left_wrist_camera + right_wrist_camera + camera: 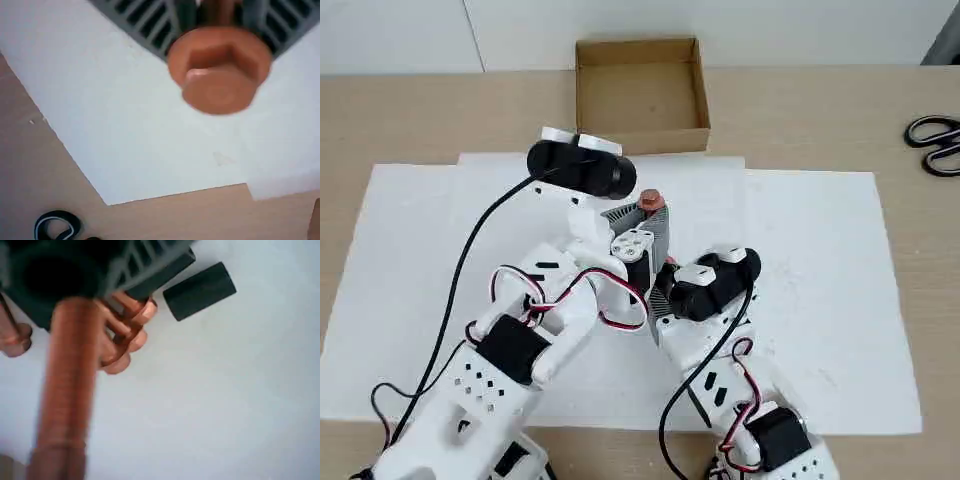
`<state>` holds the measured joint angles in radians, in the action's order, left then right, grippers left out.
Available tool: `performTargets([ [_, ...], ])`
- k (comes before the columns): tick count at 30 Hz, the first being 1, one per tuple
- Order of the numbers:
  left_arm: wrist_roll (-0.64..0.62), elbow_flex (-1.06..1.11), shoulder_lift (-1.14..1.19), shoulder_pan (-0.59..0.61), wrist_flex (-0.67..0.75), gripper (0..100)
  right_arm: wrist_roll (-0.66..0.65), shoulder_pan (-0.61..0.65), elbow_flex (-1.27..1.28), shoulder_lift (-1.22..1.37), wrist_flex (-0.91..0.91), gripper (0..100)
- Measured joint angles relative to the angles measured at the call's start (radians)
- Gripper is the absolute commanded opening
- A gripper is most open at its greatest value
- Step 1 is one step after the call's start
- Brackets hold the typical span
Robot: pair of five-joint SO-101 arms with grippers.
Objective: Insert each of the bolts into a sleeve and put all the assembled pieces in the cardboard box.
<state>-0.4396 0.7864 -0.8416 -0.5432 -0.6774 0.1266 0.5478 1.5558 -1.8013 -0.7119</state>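
Overhead, saw a pale wooden table (380,110) against a white wall (770,30), with a white paper sheet (820,250) spread across most of the middle. Found black-handled scissors (935,143) at the far right edge, on bare wood, well apart from both arms. Noted the cardboard box (642,141) at the back, near centre, open on top, front wall at the sheet's far edge; bare cardboard floor in view inside. Then, left to right in front of it: left gripper (648,212) held above the paper, near the box's front wall, clenched on a copper bolt (219,70), hex head sticking out past the grey ribbed fingers (135,15). Just beside it, nearer the arm bases, right gripper (665,275), partly hidden behind the left arm; grasp impossible to judge. Through the right wrist camera, caught a threaded copper shank (67,385) close up, slanting toward a dark part with a round hole. Behind that, spotted loose bolts (132,327) bunched on the sheet, heads close together, and one black sleeve (200,290) lying on its side just beside them.
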Motion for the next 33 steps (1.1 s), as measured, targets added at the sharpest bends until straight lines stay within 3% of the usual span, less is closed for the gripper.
performTargets([
  [28, 0.003, 0.041, -0.003, -0.035, 0.020, 1, 0.000, 0.002, 0.000, 0.000, 0.000, 0.3],
  [33, 0.051, 0.072, -0.005, -0.041, 0.020, 1, 0.000, 0.002, 0.000, 0.000, 0.000, 0.3],
])
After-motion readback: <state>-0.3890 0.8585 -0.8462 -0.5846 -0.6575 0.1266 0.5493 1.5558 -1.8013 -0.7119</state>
